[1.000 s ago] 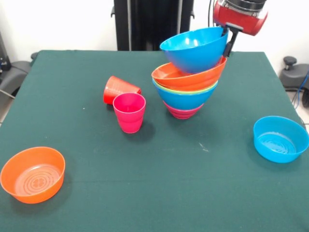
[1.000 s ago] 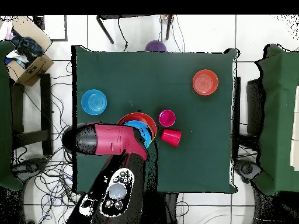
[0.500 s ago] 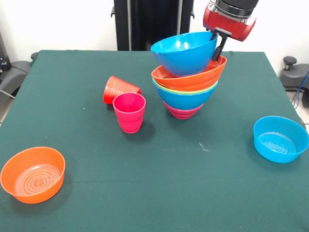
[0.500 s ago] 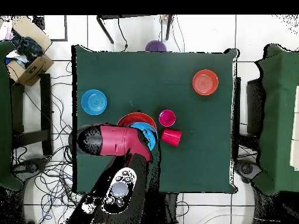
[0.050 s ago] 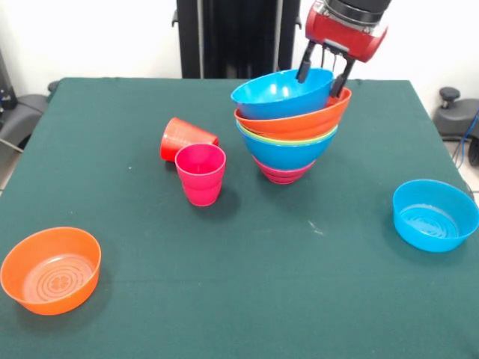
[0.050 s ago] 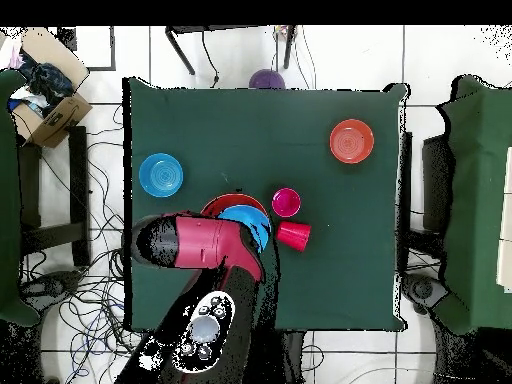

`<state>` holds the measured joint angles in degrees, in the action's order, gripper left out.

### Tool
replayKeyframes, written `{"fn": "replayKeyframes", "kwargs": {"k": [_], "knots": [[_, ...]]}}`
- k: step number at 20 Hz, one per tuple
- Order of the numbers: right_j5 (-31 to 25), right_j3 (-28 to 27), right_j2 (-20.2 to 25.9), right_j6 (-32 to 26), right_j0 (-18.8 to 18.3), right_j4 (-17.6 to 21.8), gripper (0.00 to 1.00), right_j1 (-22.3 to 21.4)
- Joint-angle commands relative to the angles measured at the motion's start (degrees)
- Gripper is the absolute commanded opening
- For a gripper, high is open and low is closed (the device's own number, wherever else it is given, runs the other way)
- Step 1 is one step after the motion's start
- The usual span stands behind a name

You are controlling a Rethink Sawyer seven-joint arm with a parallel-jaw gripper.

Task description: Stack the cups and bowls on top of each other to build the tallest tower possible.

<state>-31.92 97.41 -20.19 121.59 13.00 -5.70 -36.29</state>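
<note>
Front view: my gripper (image 5: 323, 72) is spread, one finger on either side of the back rim of the top blue bowl (image 5: 281, 93), which sits tilted on the tower (image 5: 288, 138). I judge this the release step; next I must lift straight up without nudging the rim. The pink cup (image 5: 200, 173) stands upright in front of the tipped red cup (image 5: 184, 137).

Overhead: the arm (image 6: 195, 242) hides most of the tower, and the small orange bowl (image 6: 351, 141) and light blue bowl (image 6: 161, 174) wait well apart.
</note>
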Motion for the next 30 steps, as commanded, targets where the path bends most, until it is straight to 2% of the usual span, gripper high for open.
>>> {"fn": "replayKeyframes", "kwargs": {"k": [1, 6, 11, 14, 22, 30], "knots": [[-8.54, -3.03, 1.05, 3.88, -1.35, 2.08, 1.00, -1.24], [-13.42, -6.35, 3.87, -2.77, -6.58, 2.66, 1.00, -3.46], [-16.73, -8.32, 6.63, -5.64, -9.56, 2.63, 1.00, -5.58], [-15.83, -8.31, 11.02, -10.32, -13.98, 1.95, 1.00, -6.55], [-14.15, -12.55, 18.37, -14.42, -22.08, 4.00, 1.00, -2.90], [-19.13, -19.61, 20.75, -14.96, -26.70, 7.94, 1.00, -0.51]]}}
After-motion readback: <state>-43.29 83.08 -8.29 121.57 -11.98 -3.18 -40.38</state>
